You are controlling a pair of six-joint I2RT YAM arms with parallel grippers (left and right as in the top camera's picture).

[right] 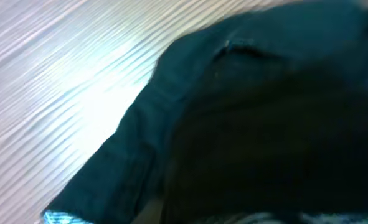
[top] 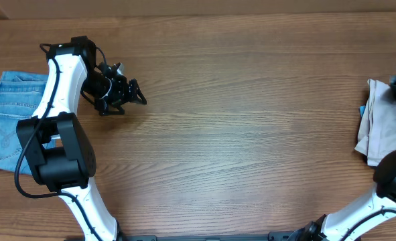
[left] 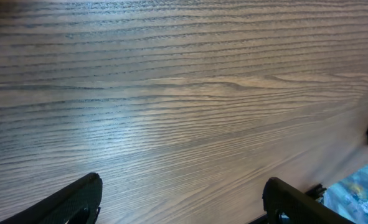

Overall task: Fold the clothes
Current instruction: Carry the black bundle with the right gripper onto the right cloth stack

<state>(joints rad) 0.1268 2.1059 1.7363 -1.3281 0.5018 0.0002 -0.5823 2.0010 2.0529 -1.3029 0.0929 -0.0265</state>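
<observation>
Dark fabric, the clothes (right: pixel 271 124), sits right against the right wrist lens and fills the right and lower part of that frame. Its seamed edge runs diagonally from upper centre to lower left across the pale bench (right: pixel 59 74). The right jaws are clenched, but they are hidden in that view, so whether they pinch the fabric cannot be told. In the overhead view the left arm (top: pixel 58 87) rises along the left side. Its jaws are released at upper left, the 2 fingers (left: pixel 78 199) spread wide over bare wood with nothing between them. Light-blue jeans (top: pixel 7 127) lie at the left edge, partly covered by that arm. Cream garments (top: pixel 385 127) are heaped at the right edge. A wide stretch of wood grain runs between the 2 piles.
</observation>
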